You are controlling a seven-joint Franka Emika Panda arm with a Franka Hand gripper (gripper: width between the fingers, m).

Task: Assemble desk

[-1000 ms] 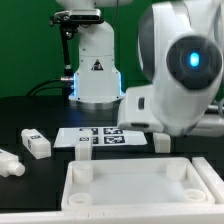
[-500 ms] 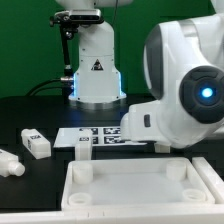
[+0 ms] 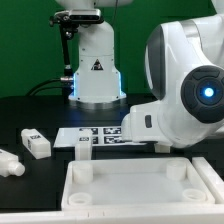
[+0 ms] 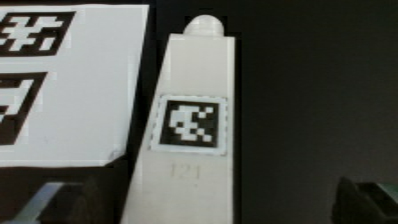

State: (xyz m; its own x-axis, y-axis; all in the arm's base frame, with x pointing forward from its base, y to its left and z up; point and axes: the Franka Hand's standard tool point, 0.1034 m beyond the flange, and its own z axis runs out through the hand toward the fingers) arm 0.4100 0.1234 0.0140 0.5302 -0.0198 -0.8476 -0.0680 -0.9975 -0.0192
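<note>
Spread wide and gripping nothing, the end effector [image 4: 205, 200] shows in the wrist view only as two dark fingertips [image 4: 368, 196] at the edges of the picture, one on each side of a desk leg [image 4: 192, 120]. Neither fingertip touches the leg. In the exterior view the end effector is hidden behind the arm's bulky white joint [image 3: 190, 90], which fills that view's right and carries a round blue light.

The leg is a long white block with a rounded peg at one end and a square black-and-white tag on its upper face. It lies flat on the black surface [image 3: 30, 115], just beside the edge of the marker board [image 4: 54, 80] and roughly parallel to it. Whether the two touch at the nearer end cannot be told. In the exterior view the same leg [image 3: 160, 143] peeks out below the arm, just off the marker board's [image 3: 100, 135] side toward that view's right.

Nearest the exterior camera lies the tabletop panel [image 3: 130, 185], white, rimmed, with round sockets in its corners, flat on the surface. Toward the exterior view's left, well apart from the end effector, a second leg [image 3: 35, 144] lies with its tag facing up, and a third leg [image 3: 8, 165] is cut off by the picture's edge.

Behind the marker board stands the white robot base [image 3: 97, 70] with a triangle logo and a blue glow at its foot.
</note>
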